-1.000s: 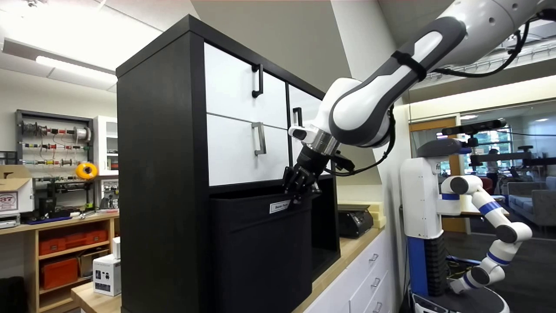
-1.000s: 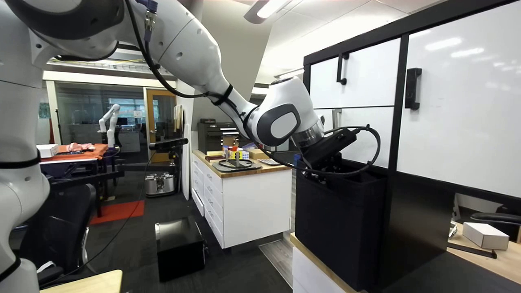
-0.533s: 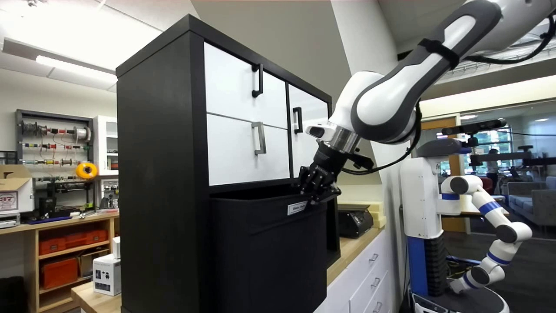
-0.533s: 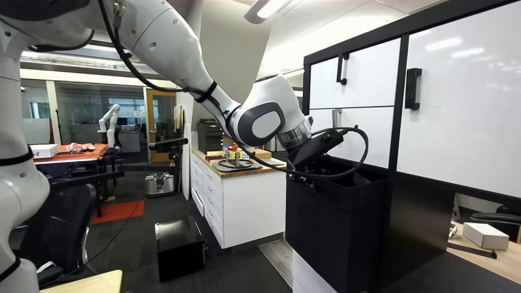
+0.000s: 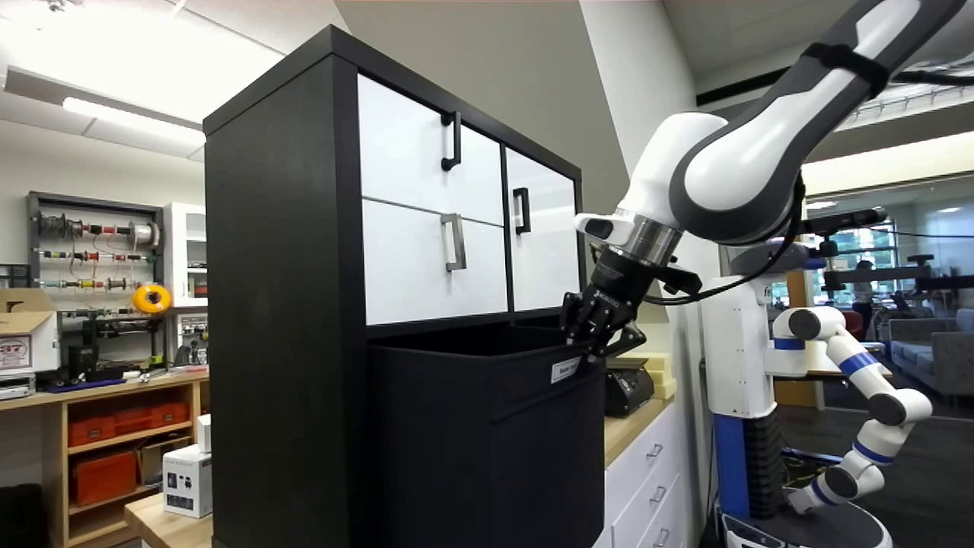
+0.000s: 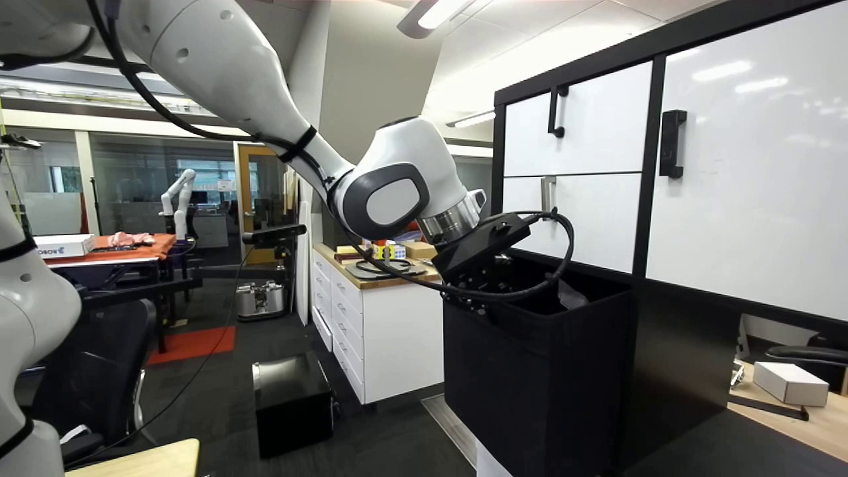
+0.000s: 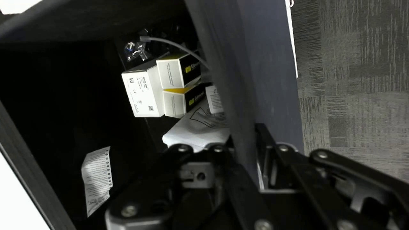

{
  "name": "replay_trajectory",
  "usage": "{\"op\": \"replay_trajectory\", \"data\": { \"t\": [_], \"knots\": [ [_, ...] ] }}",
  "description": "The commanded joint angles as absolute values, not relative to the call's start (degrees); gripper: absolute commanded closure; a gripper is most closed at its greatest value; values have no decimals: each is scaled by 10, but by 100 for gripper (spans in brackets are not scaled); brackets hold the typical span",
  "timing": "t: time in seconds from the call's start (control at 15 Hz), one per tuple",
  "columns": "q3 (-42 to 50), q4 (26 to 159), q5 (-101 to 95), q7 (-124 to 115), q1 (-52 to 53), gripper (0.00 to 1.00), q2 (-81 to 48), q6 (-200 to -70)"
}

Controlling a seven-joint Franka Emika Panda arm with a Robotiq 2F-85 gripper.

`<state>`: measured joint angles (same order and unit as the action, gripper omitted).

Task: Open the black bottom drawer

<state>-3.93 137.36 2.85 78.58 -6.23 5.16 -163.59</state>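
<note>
The black bottom drawer (image 5: 548, 449) is a matte black fabric-like box pulled well out of the cabinet, its top open. It shows in both exterior views (image 6: 503, 377). A small white label (image 5: 564, 370) with dark print sits at the top of its front; I see no separate handle. My gripper (image 5: 582, 342) is at the top edge of its front wall, tilted downward, also in an exterior view (image 6: 467, 301). In the wrist view my fingers (image 7: 244, 140) stand on both sides of the rim (image 7: 220, 57), closed on it. The fingertips' lower parts are hidden.
The black cabinet (image 5: 274, 304) has white drawer fronts with handles above. Small boxes (image 7: 143, 92), a white packet (image 7: 198, 127) and a paper slip (image 7: 97, 179) lie inside the drawer. A white drawer unit (image 5: 647, 479) stands below. My cable (image 6: 570, 245) loops beside the gripper.
My gripper has moved away from the cabinet, holding the drawer's front rim. The black drawer has slid out with it, and more of its open top shows.
</note>
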Motion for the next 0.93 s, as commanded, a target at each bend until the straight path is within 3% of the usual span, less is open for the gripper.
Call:
{"op": "replay_trajectory", "data": {
  "t": [0.0, 0.4, 0.47, 0.53, 0.67, 0.87],
  "knots": [
    [-33, 1442, 28, 779, -70, 97, 122, -1650],
    [-37, 1471, 32, 772, -68, 97, 149, -1653],
    [-4, 1472, 11, 750, -36, 97, 149, -1652],
    [-4, 1470, 4, 734, -37, 62, 149, -1642],
    [0, 1465, -26, 709, -37, 56, 151, -1650],
    [5, 1456, -70, 664, -39, 37, 168, -1650]
  ]
}}
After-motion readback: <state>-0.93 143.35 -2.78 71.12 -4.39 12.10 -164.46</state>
